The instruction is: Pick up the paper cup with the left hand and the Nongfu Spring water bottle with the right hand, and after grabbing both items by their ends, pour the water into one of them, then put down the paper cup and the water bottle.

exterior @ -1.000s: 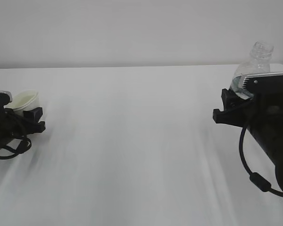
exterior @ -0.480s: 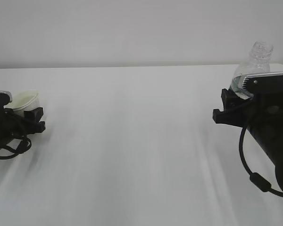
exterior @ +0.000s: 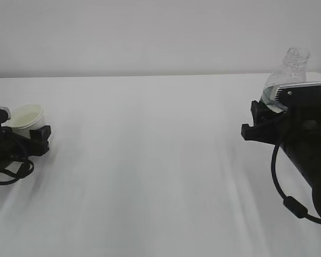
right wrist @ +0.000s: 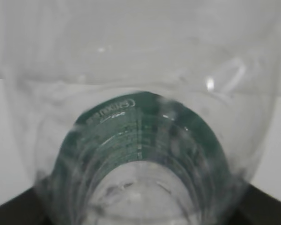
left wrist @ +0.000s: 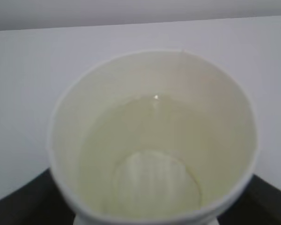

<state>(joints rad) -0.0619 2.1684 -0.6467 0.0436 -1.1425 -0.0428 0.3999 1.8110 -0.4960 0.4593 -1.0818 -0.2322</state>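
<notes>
The white table (exterior: 160, 160) is the landmark. At its far left edge stands the paper cup (exterior: 25, 119), upright, with the left hand (exterior: 13, 147) low just in front of it. At the table's far right, the right hand (exterior: 294, 134) hides the lower Nongfu Spring water bottle (exterior: 290, 70), whose open neck leans slightly right.

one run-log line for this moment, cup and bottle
paper cup: upright on table, holds liquid | left tool: around cup | bottle: in right tool

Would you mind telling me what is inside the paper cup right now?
The paper cup holds a shallow pool of clear water over its pale cream bottom. The cup's outer base is hidden below the rim.
</notes>
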